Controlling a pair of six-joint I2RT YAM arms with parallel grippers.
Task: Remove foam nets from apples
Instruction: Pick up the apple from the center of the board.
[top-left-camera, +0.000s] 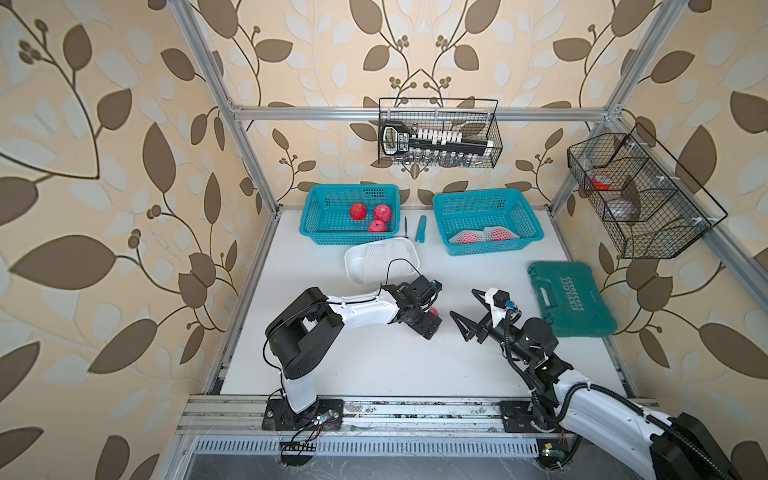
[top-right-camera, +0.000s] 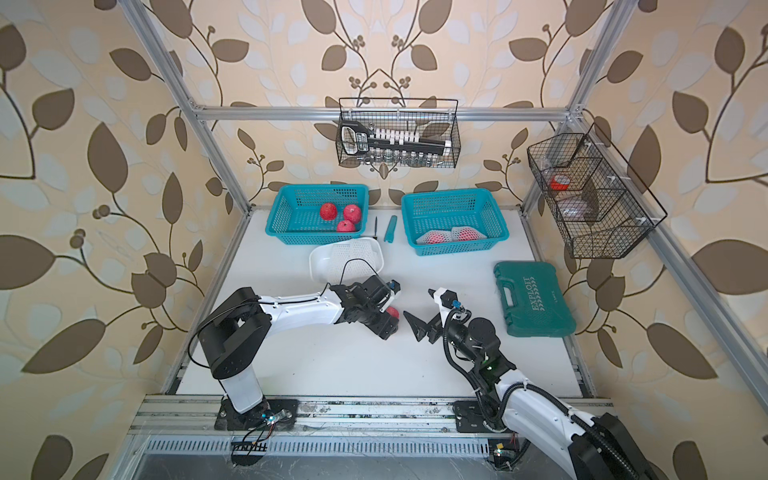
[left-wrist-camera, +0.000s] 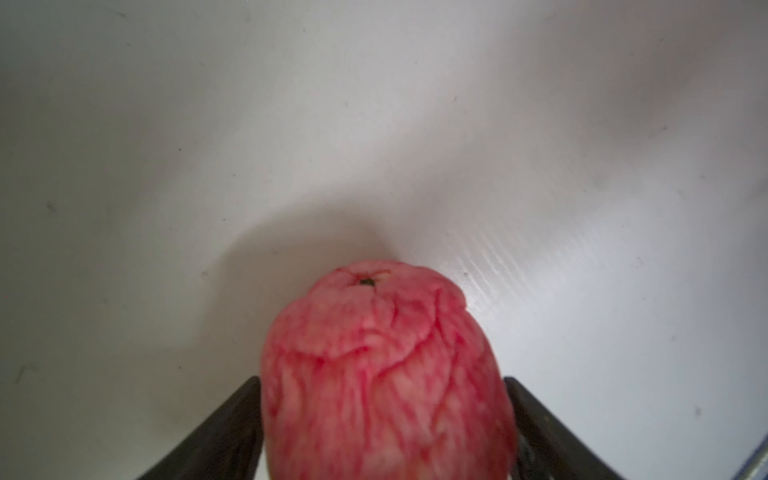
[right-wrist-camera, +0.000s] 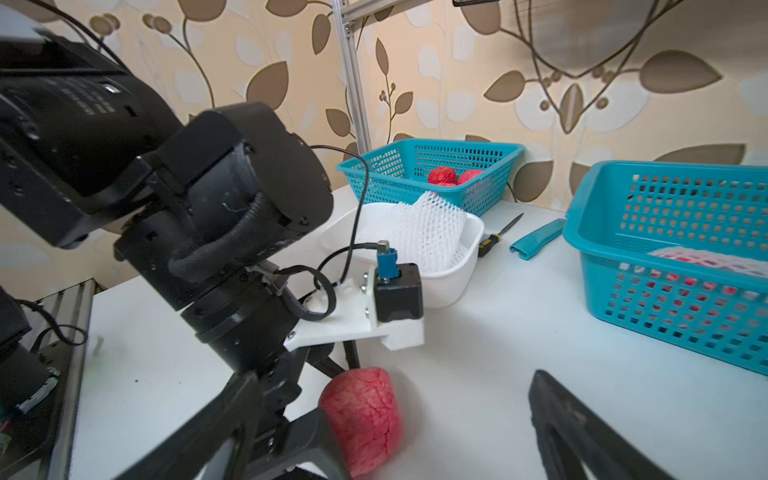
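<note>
In baskets (top-left-camera: 351, 188), three bare apples (top-left-camera: 358, 211), two netted apples (top-left-camera: 469, 238); left gripper (left-wrist-camera: 383, 386) is closing on a sixth apple (right-wrist-camera: 361, 419), right gripper (top-left-camera: 463, 302) wide.

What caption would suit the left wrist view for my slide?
Bare red apple between the fingers of the left pincer, white table behind.

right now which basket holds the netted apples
The right basket: its two apples sit in white nets; the left basket's three apples are bare.
</note>
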